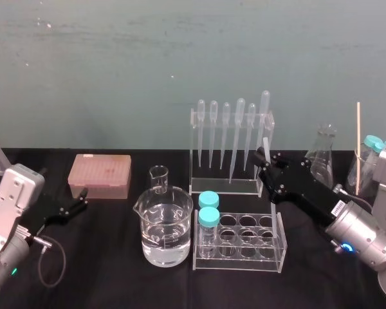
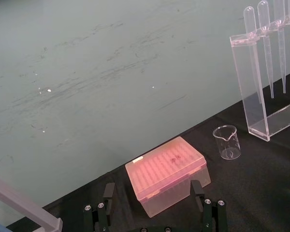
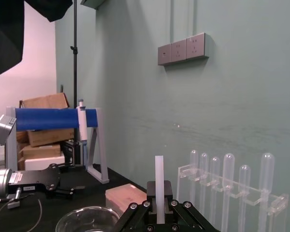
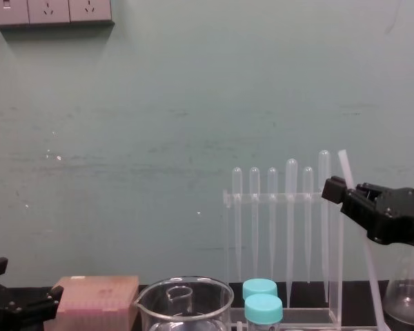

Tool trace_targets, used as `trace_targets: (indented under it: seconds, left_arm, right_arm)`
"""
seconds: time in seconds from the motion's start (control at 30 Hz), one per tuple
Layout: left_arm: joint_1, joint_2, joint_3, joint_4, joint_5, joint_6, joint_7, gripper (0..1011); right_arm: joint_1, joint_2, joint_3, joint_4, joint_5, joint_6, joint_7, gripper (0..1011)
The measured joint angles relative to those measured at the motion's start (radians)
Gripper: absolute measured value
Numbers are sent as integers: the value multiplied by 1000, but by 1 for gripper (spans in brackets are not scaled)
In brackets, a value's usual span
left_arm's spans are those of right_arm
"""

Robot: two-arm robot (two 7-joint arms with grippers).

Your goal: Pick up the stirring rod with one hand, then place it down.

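The black two-fingered right gripper [image 4: 334, 189] pinches the long, thin translucent-white stirring rod [image 4: 344, 165] and holds it slightly tilted from upright, just beside the right end of the clear acrylic pipette rack [image 4: 262, 198] — the black left gripper [image 1: 83, 198], fingers spread, sits near the pink lidded plastic box [image 1: 100, 175].

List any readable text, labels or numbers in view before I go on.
No text can be read.
Too small to read: the right arm label, behind the right gripper holding the rod.
Too small to read: the left arm label.
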Motion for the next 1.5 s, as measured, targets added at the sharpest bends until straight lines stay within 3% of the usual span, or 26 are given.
trace_targets:
  seconds: [0.47, 0.9, 1.5]
  left_arm:
    - [0, 0, 0, 0, 0, 0, 0, 1000]
    - [0, 0, 0, 0, 0, 0, 0, 1000]
    - [0, 0, 0, 0, 0, 0, 0, 1000]
  right_arm:
    - [61, -20, -39, 124, 44, 9, 87, 70]
    - [113, -35, -77, 236, 52, 21, 139, 69]
    - [122, -38, -83, 251, 52, 30, 142, 69]
